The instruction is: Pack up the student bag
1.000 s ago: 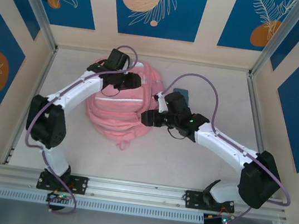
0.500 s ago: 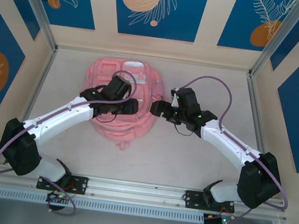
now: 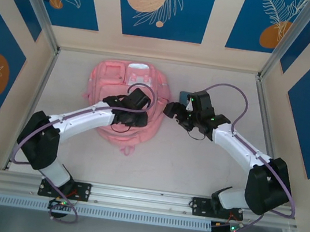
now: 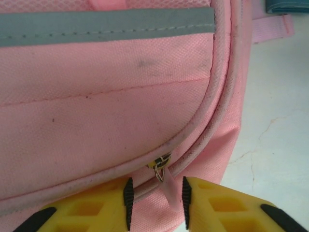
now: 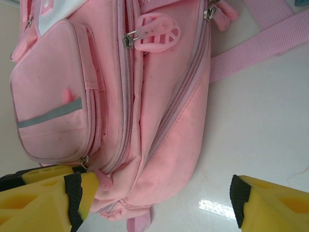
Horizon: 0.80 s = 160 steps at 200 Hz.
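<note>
- The student bag point(image 3: 110, 86), a large pink fabric backpack with white patches on its front pockets, lies flat on its back on the far-left part of the pale tabletop point(image 3: 207, 159), top end towards the near side.
- Its pockets look zipped. The left wrist view shows one zip run to the end of its curved seam, and nothing of the contents can be seen.
- A grey reflective strip point(image 4: 96, 26) crosses the front pocket. A round pink rubber tag point(image 5: 159, 30) hangs from another zip, and a pink webbing strap point(image 5: 260, 46) trails onto the table.
- The left gripper point(image 3: 136, 116) sits over the bag's near-right part. Its yellow fingers point(image 4: 212, 205) stand a little apart, with the small pink zip pull on a metal ring point(image 4: 161, 175) between the black pads. There is a gap on each side, so it is not clamped.
- The right gripper point(image 3: 172, 108) is just beside the bag's right edge. Its jaws are spread wide and grip nothing, though one finger point(image 5: 53, 193) lies close to a pink pull at the bag's near corner.
- A small teal-blue fabric case point(image 3: 185, 94) lies on the table beyond the right gripper, close to the bag.
- A second ago the left gripper was at the bag's far end and the right one reached over its right side. Since then the left has come nearer and the right has drawn off — the far pockets now lie uncovered.
</note>
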Available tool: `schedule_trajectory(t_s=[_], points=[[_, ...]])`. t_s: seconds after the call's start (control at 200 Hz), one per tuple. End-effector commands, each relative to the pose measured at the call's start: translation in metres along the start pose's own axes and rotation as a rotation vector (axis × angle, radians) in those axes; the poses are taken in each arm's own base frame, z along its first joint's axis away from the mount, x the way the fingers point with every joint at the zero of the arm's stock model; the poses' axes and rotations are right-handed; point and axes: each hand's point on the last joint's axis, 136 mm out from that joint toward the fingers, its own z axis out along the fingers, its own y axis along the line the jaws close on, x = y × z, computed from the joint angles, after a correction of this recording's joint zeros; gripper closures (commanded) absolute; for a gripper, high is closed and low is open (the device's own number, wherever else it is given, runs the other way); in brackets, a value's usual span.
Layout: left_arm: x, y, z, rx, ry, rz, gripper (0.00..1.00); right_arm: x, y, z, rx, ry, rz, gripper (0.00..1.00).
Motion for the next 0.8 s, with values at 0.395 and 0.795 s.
schedule_trajectory(t_s=[0.395,0.795], points=[[-0.016,-0.007,0.006,-0.032,-0.06,-0.034,0.77,0.025,0.006,0.026,-0.075,0.125,0.035,0.19],[-0.016,-0.009,0.012,-0.03,-0.064,-0.044,0.88,0.044,0.024,0.064,-0.162,0.236,0.061,0.33]])
